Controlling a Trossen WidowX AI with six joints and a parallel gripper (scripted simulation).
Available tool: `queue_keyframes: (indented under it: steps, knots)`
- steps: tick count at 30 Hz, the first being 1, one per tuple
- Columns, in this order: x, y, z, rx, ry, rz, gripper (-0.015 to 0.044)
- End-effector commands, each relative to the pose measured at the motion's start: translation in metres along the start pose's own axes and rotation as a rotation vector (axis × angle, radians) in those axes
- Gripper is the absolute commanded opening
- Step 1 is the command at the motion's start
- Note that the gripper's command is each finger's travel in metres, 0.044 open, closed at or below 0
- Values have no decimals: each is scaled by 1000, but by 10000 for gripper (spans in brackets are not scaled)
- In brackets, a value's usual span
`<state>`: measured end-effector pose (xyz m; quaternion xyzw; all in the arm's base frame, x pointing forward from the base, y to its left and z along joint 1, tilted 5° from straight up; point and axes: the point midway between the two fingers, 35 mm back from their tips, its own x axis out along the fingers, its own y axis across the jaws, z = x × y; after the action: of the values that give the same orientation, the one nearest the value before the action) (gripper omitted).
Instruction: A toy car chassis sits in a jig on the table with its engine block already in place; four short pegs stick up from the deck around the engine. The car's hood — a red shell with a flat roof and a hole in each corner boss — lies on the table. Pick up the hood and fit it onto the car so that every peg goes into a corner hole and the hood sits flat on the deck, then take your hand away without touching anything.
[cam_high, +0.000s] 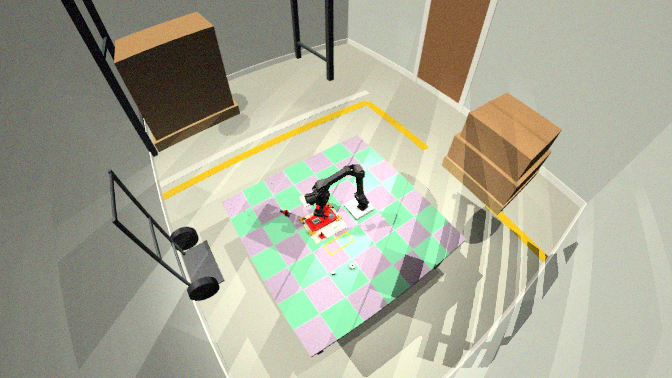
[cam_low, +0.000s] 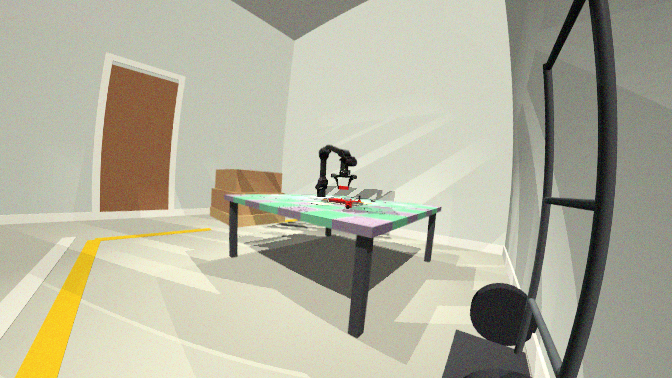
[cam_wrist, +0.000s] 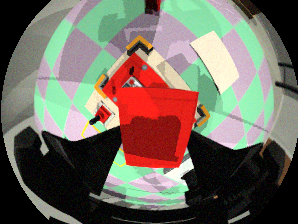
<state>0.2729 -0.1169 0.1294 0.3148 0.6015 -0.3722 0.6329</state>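
Observation:
My gripper (cam_low: 343, 185) (cam_wrist: 155, 130) is shut on the hood (cam_low: 343, 188) (cam_wrist: 175, 105), a red shell held by two opposite sides. It hangs clearly above the table, its flat roof towards the wrist camera. The red car chassis (cam_high: 327, 218) (cam_low: 345, 202) (cam_wrist: 159, 76) sits below in the cream jig (cam_high: 334, 231) with orange-and-black corner stops. The engine block (cam_high: 317, 220) (cam_wrist: 131, 82) shows grey on the deck. In the wrist view the hood hides the near part of the chassis. Two small grey round spots show on the deck; the other pegs and the corner holes cannot be made out.
A small red part (cam_high: 285, 213) (cam_wrist: 152, 5) lies beyond the jig. Another red piece (cam_high: 321, 235) (cam_wrist: 104, 114) is at the jig's near side. A cream plate (cam_wrist: 215, 55) lies beside the jig. A small white round part (cam_high: 352, 266) lies beyond the yellow outline.

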Motion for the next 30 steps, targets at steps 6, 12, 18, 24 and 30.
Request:
queue_keyframes:
  steps: [6, 12, 18, 24, 30]
  knots:
    - [0, 13, 12, -288, 4, 1, 0]
    - [1, 21, 21, -484, 4, 2, 0]
    - [2, 30, 29, -680, 3, 4, 0]
    - [3, 37, 34, -825, 2, 5, 0]
    - [4, 37, 34, -825, 2, 5, 0]
